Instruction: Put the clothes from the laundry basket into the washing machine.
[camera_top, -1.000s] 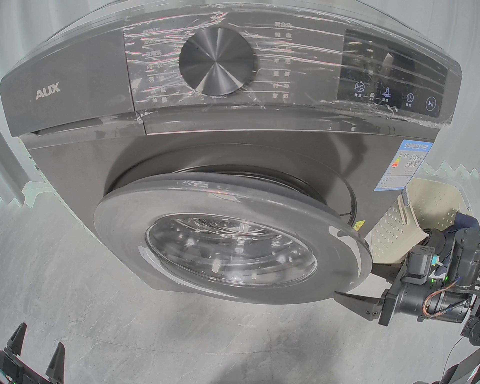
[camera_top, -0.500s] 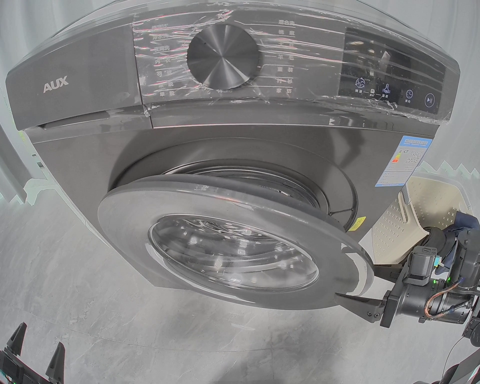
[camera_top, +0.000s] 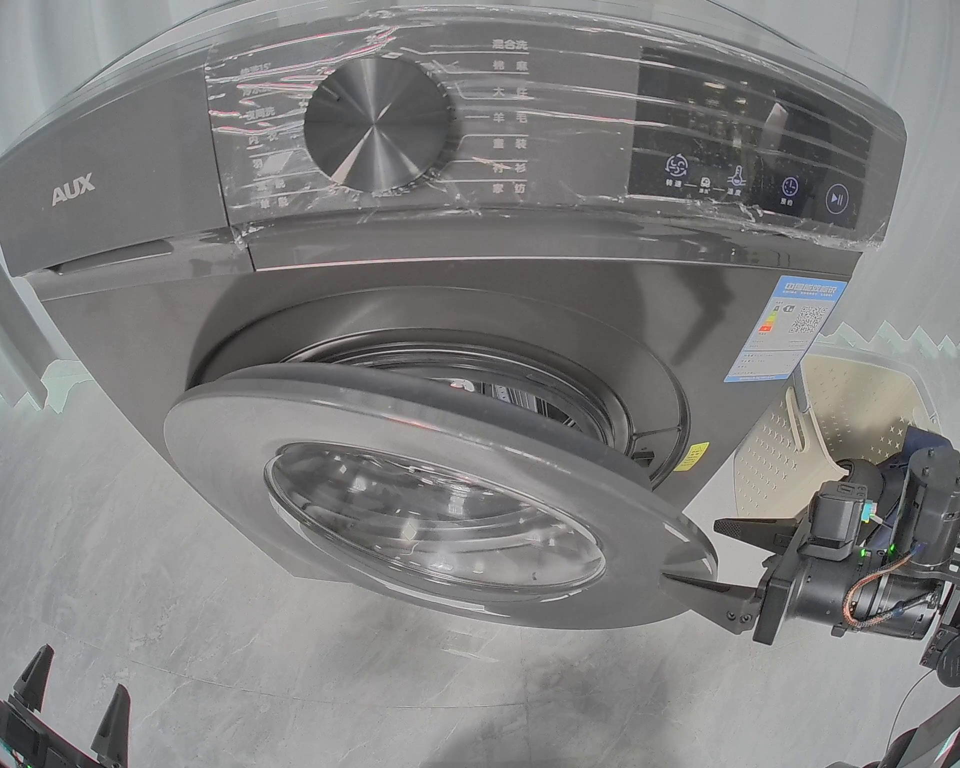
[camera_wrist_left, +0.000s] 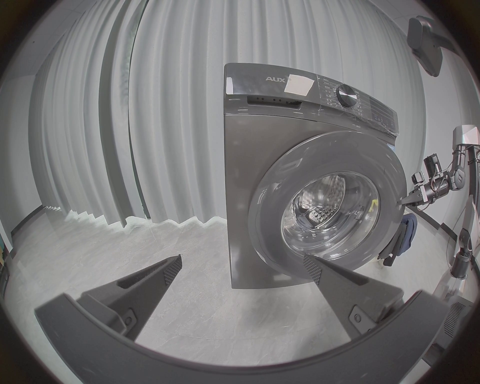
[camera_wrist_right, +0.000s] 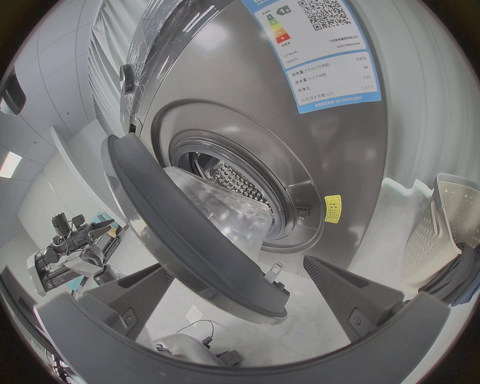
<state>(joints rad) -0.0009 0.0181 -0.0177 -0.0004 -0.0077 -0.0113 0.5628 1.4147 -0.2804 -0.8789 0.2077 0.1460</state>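
1. The washing machine (camera_top: 480, 290) stands right in front of me. Its door (camera_top: 225, 450) is swung partly open, hinged on my left with the free edge on my right
2. My right gripper (camera_top: 695, 552) sits at that free edge, fingers spread wide with the door's rim between them; the lower finger (camera_top: 715, 600) looks to be touching the rim
3. Through the gap behind the door I see the perforated drum (camera_wrist_right: 235, 182)
4. The laundry basket (camera_top: 860, 410), cream with small holes, stands on the grey floor (camera_top: 300, 680) just beside the machine's right side, behind my right arm
5. The clothes (camera_wrist_right: 452, 280), dark blue, hang over the basket's rim
6. My left gripper (camera_top: 72, 690) hangs low, well apart from the machine, fingers wide and holding nothing
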